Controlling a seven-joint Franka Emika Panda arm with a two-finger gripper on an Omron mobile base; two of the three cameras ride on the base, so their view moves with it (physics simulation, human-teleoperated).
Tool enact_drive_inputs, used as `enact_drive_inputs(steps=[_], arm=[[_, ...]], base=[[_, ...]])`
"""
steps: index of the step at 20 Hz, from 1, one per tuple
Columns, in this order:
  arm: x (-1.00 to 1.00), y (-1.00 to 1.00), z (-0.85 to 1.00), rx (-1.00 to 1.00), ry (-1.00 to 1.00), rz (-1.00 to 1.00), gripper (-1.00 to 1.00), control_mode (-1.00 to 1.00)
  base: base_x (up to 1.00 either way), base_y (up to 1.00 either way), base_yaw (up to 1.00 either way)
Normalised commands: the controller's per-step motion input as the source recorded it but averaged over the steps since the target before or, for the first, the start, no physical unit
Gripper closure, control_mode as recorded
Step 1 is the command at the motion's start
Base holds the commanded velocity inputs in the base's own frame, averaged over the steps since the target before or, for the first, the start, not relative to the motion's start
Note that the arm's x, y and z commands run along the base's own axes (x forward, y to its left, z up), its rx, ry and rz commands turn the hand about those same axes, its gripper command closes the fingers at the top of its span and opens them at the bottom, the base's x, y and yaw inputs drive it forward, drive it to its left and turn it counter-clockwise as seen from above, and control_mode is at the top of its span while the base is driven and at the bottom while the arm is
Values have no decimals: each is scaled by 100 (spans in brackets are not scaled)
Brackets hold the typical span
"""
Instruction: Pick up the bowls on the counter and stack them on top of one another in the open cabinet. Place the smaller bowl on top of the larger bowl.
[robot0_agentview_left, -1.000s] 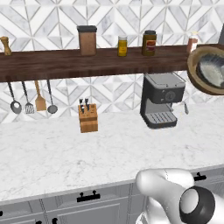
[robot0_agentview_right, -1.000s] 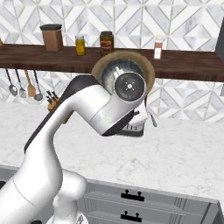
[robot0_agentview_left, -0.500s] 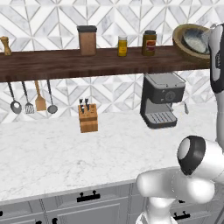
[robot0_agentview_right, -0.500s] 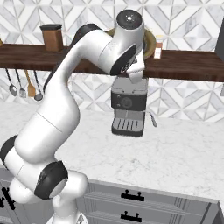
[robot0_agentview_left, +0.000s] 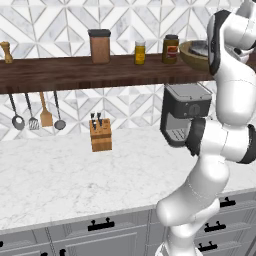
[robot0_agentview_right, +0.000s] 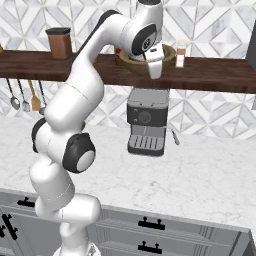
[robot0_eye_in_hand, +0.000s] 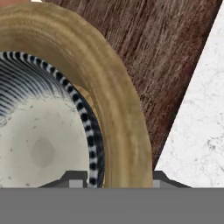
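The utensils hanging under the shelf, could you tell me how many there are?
4, in a row beneath the shelf's left end: ladle, slotted turner, wooden spatula, spoon.

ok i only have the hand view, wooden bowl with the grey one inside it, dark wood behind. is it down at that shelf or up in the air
observer: both base views put the wooden bowl at the level of the shelf. I cannot tell whether it touches the shelf.
operator: anything close beside it
observer: yes, in the left base view a dark jar stands on the shelf just left of the bowl.
operator: and underneath
observer: a coffee machine stands on the counter right below that stretch of shelf.
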Motion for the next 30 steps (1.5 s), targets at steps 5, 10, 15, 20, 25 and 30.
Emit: enact_drive_inputs(steps=[5, 10, 15, 20, 25, 30], arm=[[91, 0, -2, 0, 4, -6, 100, -100], [78, 0, 0, 0, 0, -6, 100, -100], [6, 0, 0, 0, 0, -1, -100, -100], [-84, 0, -1, 0, -26, 0, -100, -100], [-100, -3, -42, 0, -46, 0, -100, -100], [-100, -34, -98, 0, -58, 0, -100, -100]], base=[[0, 0, 0], [0, 0, 0], [0, 0, 0], [0, 0, 0], [0, 0, 0], [0, 0, 0]])
